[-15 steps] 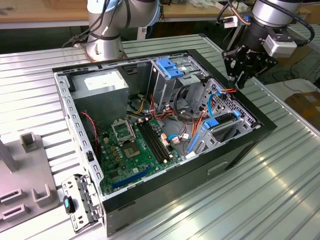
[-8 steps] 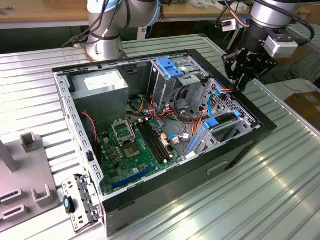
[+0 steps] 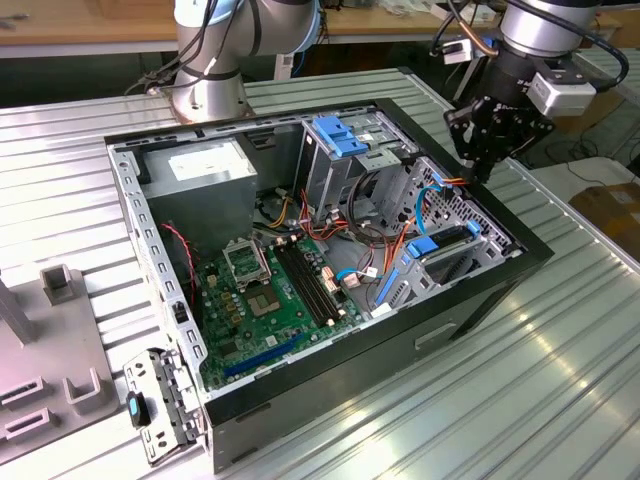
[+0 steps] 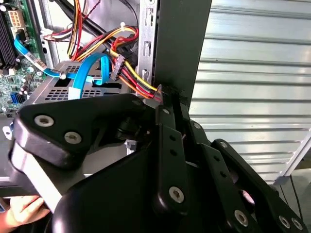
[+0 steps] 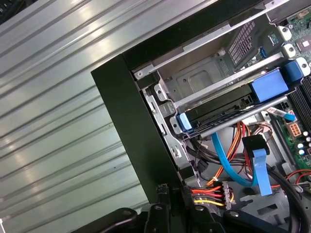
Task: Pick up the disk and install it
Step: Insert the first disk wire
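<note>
The disk (image 3: 441,243) lies flat inside the drive cage at the open computer case's front corner, and its blue rail ends show. In the first wrist view the disk (image 5: 218,110) is a dark slab between two blue rail pieces, seated under a grey metal bay. My gripper (image 3: 478,172) hangs over the case's black wall on the exterior view's right, just behind the cage. A bundle of red, yellow and orange power wires (image 5: 206,195) runs straight into its tips. In both wrist views the gripper (image 4: 167,94) (image 5: 174,194) is closing on those wires, beside the wall's edge.
The case (image 3: 380,345) lies open on a ribbed metal table (image 3: 560,380). Inside are a green motherboard (image 3: 280,300), a grey power-supply box (image 3: 205,165), a metal cage with a blue latch (image 3: 340,135) and loose blue data cables (image 5: 226,160). Another arm's base (image 3: 210,85) stands behind.
</note>
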### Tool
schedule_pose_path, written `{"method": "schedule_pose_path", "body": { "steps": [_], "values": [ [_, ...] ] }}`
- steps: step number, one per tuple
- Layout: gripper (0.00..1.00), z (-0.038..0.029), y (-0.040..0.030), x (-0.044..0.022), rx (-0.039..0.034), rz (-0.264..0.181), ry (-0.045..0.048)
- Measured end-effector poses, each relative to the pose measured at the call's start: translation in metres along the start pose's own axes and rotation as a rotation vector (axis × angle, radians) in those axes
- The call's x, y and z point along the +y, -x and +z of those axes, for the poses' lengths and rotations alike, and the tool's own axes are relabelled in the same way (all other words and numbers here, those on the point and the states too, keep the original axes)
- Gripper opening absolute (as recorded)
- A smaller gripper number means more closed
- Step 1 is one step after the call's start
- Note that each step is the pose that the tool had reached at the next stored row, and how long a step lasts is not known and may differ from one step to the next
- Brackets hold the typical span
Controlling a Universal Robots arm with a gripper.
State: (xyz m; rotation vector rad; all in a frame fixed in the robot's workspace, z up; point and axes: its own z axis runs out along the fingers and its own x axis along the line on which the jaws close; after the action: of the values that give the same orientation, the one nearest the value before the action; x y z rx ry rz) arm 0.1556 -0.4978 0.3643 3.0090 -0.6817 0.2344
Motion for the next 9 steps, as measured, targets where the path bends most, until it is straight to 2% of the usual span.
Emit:
{"method": "schedule_pose_path", "body": {
  "steps": [1, 6, 9],
  "values": [
    [0.17, 0.0000, 0.0000, 0.0000, 0.0003, 0.000, 0.0001],
    [0.17, -0.0007, -0.0002, 0.0000, 0.0001, 0.000, 0.0006],
    [0.17, -0.0058, -0.0010, 0.0000, -0.0026, -0.001, 0.0034]
  ]
}}
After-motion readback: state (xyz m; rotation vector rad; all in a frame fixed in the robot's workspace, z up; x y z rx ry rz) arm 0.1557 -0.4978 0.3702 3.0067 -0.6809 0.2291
